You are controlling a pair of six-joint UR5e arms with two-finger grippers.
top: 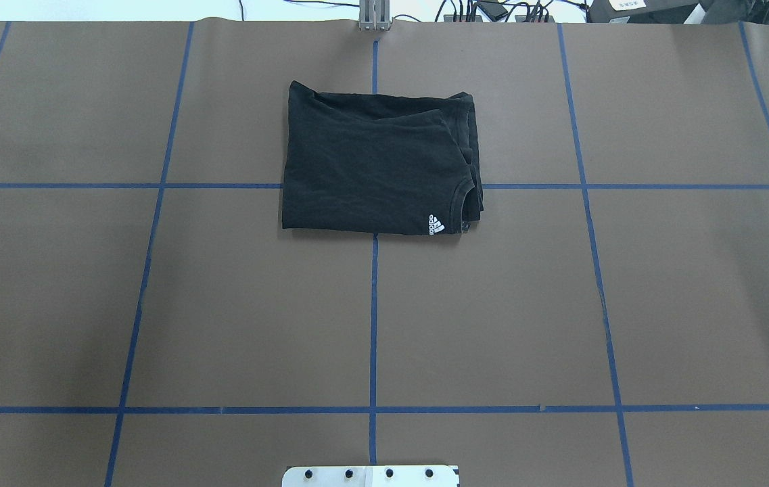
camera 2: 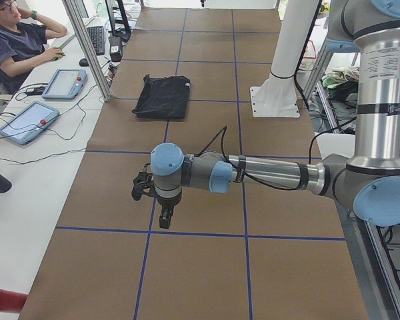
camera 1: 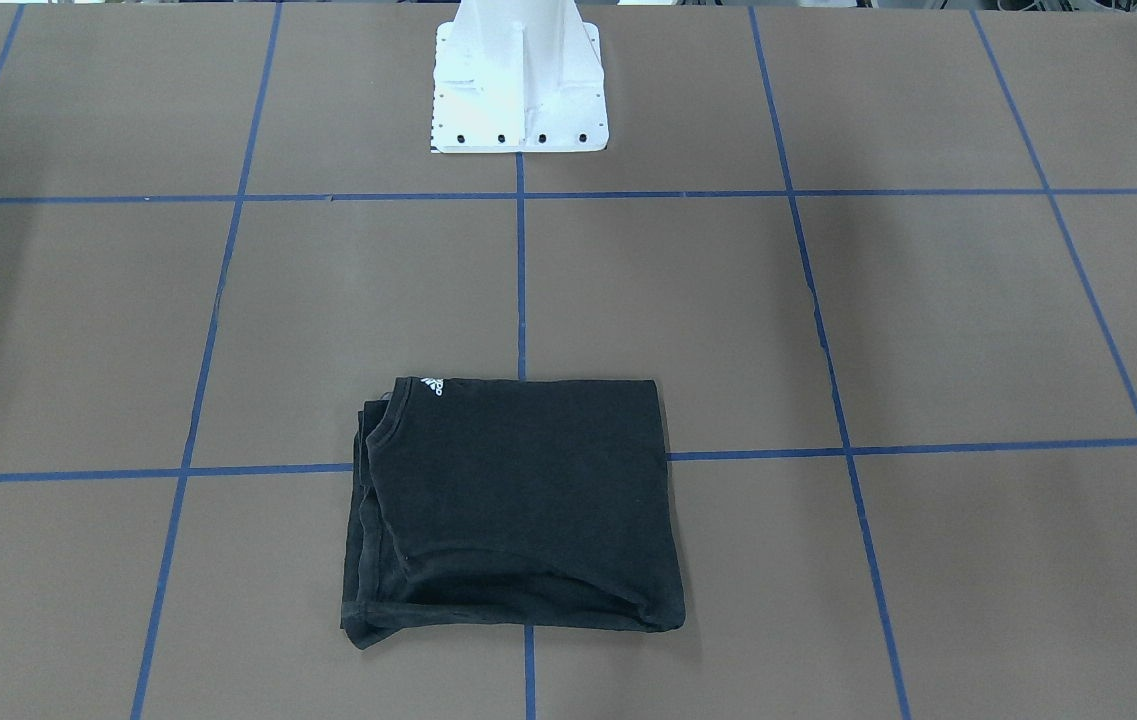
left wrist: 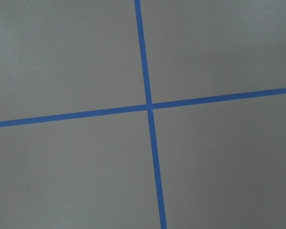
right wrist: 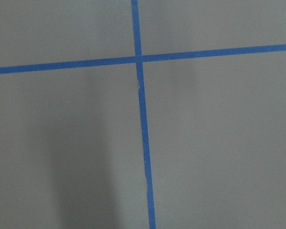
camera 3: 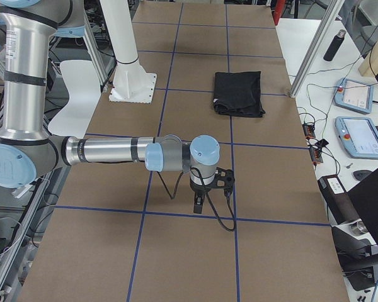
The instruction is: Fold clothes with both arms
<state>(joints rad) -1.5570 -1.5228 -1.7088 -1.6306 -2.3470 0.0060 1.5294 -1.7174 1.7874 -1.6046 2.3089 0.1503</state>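
Nearest in each side view, the left gripper point(camera 2: 165, 218) and the right gripper point(camera 3: 198, 203) hang fingers-down over opposite ends of the tabletop point(top: 222, 304), their opening impossible to judge, with the folded black T-shirt point(top: 374, 169) roughly midway between them by the far edge, long axis crosswise, neither arm clearly nearer.

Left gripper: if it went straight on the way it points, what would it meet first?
Likely the brown table top, near a blue tape crossing. The left gripper points straight down, nothing showing beneath it.
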